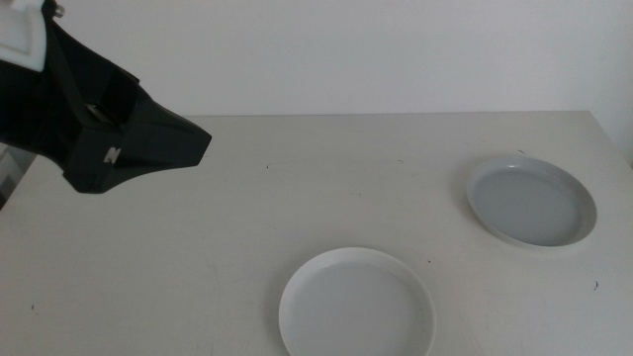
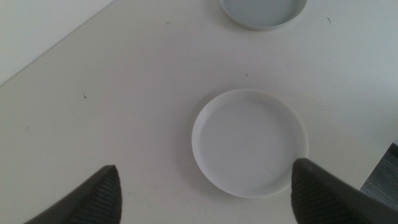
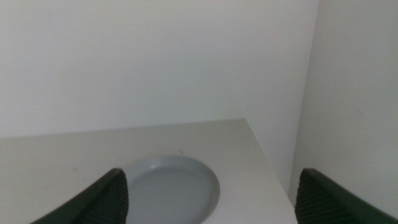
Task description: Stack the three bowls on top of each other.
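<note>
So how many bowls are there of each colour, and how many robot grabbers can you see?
White bowl: 1
Grey-blue bowl: 1
Mint green bowl: 0 in view
Grippers: 2, the left gripper raised over the table, and the right gripper raised well away from the grey-blue bowl, both open
Total: 2 bowls, 2 grippers

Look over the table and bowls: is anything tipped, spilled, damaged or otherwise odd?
Nothing is tipped, spilled or broken. The white bowl and grey-blue bowl sit flat, upright and apart on the table. One oddity: only two bowls show; no mint green one appears in any view. The left gripper hangs open above the white bowl; the right gripper is open too.
</note>
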